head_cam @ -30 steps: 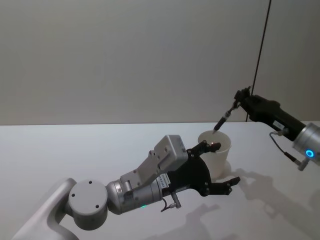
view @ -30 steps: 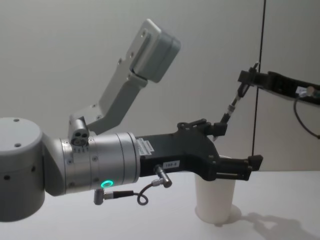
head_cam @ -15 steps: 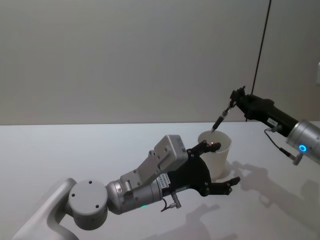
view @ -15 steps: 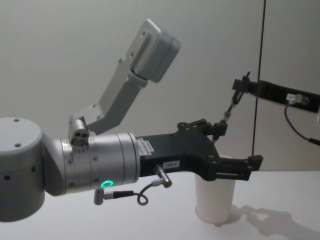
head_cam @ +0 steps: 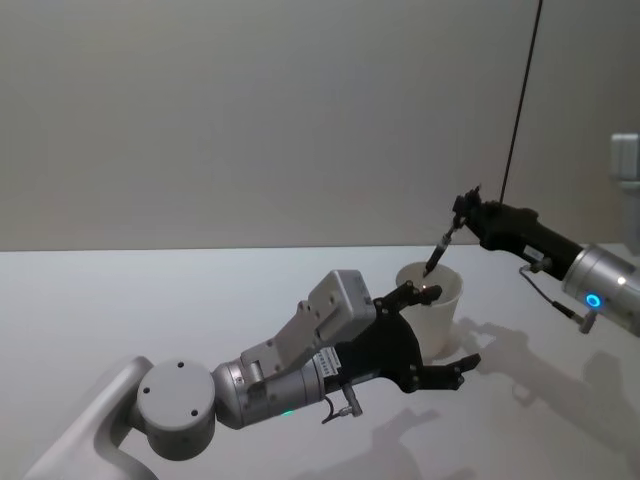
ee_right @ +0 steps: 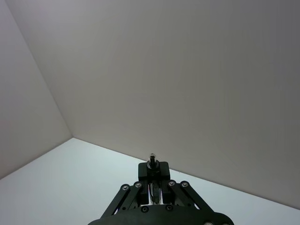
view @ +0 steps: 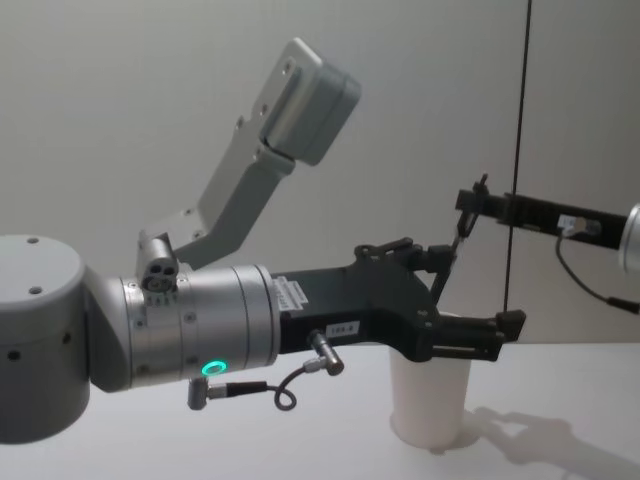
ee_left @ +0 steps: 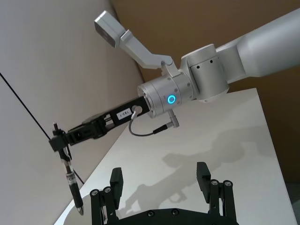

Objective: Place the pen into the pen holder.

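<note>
The pen holder, a white paper cup [head_cam: 442, 303] [view: 430, 402], stands upright on the white table. My left gripper [head_cam: 432, 330] [view: 478, 290] [ee_left: 159, 176] is open, with the cup outside its fingers, not between them; I cannot tell if they touch it. My right gripper [head_cam: 464, 211] [view: 468, 201] [ee_left: 58, 140] [ee_right: 153, 185] is shut on the top end of a dark pen [head_cam: 439, 249] [view: 448, 262] [ee_left: 71, 182] [ee_right: 152, 165]. The pen hangs tilted, tip down, over the cup's mouth. In the chest view its lower end is hidden behind a left finger.
The white table [head_cam: 150, 300] runs left of the cup and toward me, with a plain wall behind. A thin black cable [head_cam: 520, 90] hangs down the wall behind the right arm. The left arm's big grey body [view: 150, 340] fills the near left.
My right gripper has come down and to the left with the pen, bringing its tip closer to the cup's mouth. The left arm and cup have not moved.
</note>
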